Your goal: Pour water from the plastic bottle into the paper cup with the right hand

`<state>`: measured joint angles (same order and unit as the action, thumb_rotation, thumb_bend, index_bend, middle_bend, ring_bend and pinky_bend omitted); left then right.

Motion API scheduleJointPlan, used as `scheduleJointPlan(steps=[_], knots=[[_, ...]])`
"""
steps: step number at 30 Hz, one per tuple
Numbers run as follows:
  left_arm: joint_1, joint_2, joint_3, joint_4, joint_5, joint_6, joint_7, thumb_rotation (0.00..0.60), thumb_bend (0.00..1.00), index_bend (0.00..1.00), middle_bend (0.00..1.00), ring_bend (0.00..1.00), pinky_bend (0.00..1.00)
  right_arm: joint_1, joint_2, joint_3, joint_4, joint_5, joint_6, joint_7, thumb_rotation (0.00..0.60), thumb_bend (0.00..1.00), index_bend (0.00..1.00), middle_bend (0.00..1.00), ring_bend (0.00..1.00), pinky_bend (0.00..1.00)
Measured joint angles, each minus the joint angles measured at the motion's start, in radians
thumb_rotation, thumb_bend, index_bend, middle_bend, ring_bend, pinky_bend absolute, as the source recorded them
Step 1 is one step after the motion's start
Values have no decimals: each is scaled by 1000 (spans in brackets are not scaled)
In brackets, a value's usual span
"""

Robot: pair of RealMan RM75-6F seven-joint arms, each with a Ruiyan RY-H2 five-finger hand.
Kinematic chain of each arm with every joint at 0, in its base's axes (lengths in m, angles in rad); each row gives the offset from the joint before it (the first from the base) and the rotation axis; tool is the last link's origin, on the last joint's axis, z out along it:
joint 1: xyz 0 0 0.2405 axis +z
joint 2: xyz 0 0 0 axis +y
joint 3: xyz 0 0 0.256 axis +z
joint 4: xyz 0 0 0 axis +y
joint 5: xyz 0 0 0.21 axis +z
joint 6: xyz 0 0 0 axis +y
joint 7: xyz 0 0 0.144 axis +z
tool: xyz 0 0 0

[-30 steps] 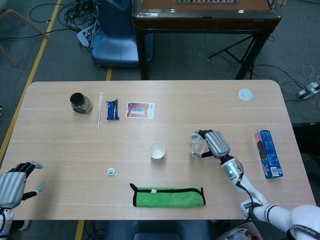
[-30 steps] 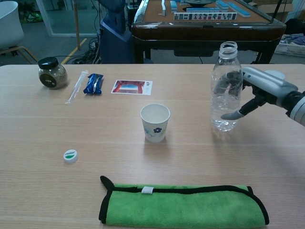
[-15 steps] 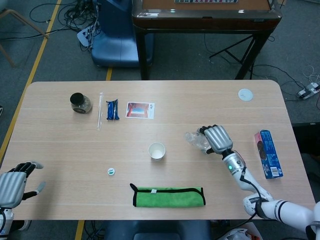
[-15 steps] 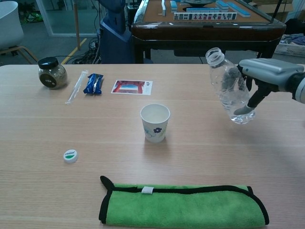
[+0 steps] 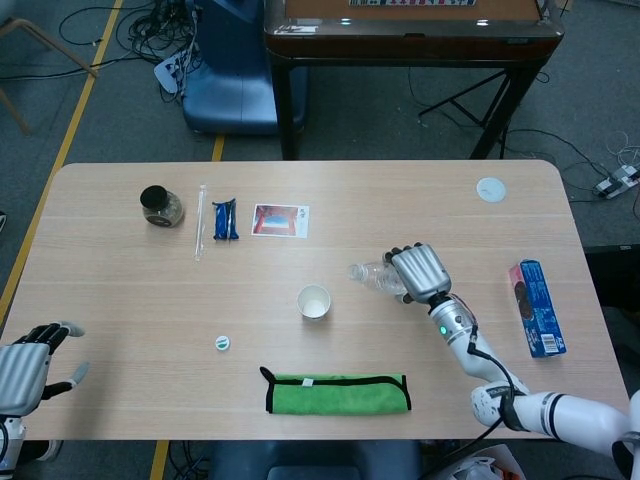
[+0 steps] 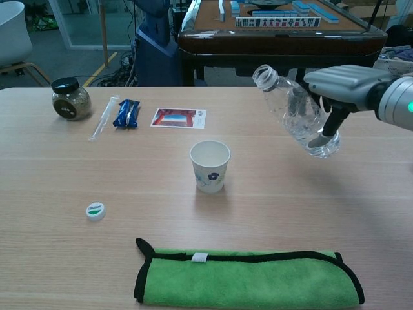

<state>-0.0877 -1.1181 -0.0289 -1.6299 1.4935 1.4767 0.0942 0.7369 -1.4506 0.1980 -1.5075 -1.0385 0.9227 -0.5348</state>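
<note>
My right hand (image 6: 342, 87) (image 5: 418, 272) holds the clear plastic bottle (image 6: 292, 110) (image 5: 376, 274) in the air, lifted off the table. The bottle has no cap and tilts with its open mouth up and to the left, toward the paper cup. A little water sits in its lower end. The white paper cup (image 6: 210, 166) (image 5: 314, 301) stands upright on the table, below and left of the bottle mouth. The bottle's white and green cap (image 6: 95, 210) (image 5: 222, 343) lies on the table at the left. My left hand (image 5: 28, 368) hovers open at the table's near left corner.
A folded green cloth (image 6: 248, 278) lies near the front edge. A dark-lidded jar (image 6: 70, 99), a wrapped straw (image 6: 104, 117), a blue packet (image 6: 127, 113) and a picture card (image 6: 180, 117) sit at the back left. A blue box (image 5: 537, 307) and a white disc (image 5: 490, 189) lie at the right.
My right hand has lifted the bottle off the table, carried it left toward the cup and tilted it from upright to slanting. The left hand has stayed still.
</note>
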Motion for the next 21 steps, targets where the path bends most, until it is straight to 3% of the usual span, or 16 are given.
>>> scheduleJointPlan(steps=[21], knots=[[4,12,-11,-8,-27,1,13,600,229,383,332,316,504,96,29,-28,-119,231,70,-301,600,324,548,607,478,472]])
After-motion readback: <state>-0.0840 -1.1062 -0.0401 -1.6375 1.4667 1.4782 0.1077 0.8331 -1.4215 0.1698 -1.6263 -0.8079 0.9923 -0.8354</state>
